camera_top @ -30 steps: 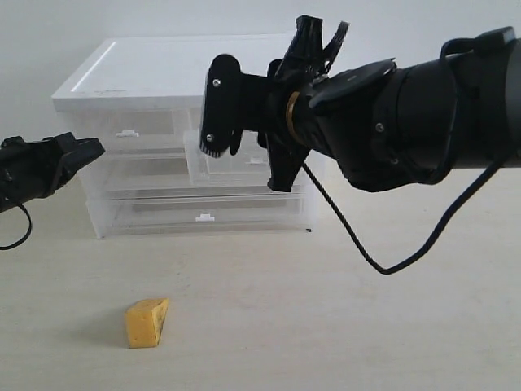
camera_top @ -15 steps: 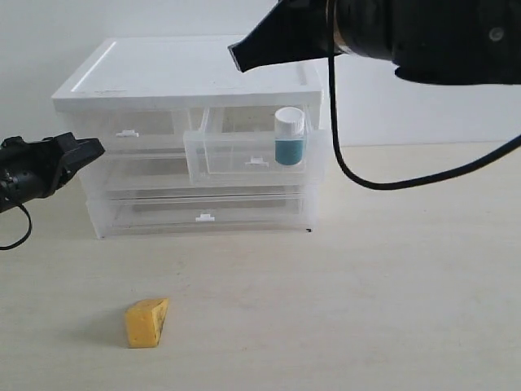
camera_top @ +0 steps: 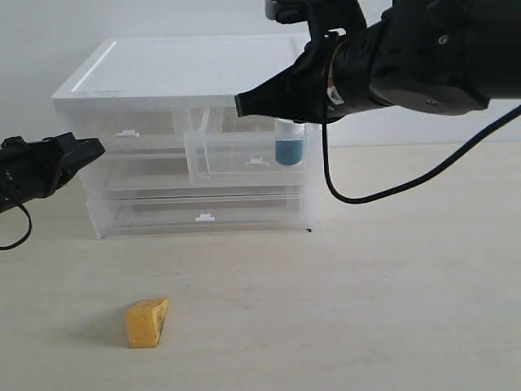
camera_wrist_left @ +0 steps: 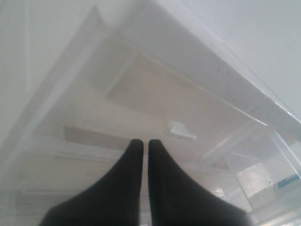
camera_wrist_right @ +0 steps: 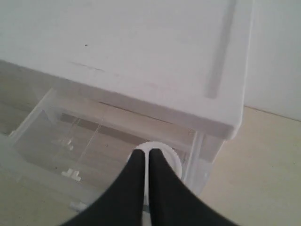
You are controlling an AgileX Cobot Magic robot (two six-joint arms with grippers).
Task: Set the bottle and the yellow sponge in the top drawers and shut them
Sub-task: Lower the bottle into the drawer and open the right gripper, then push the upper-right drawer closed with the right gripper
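Your right gripper [camera_top: 244,104], fingers pressed together on nothing, is hovering upper centre over the small white teal-labelled pill bottle [camera_top: 290,150], which is standing in the pulled-out right translucent plastic top drawer [camera_top: 228,160]. Your left gripper [camera_top: 91,149], also closed, is hanging mid-left; the mustard-yellow sponge wedge [camera_top: 147,322] is lying lower left.

I read no text anywhere; the bottle [camera_top: 290,151] label shows plain teal, no legible print.

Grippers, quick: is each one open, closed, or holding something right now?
Left gripper: closed, holding nothing.
Right gripper: closed, holding nothing; the bottle stands free in the pulled-out top drawer.
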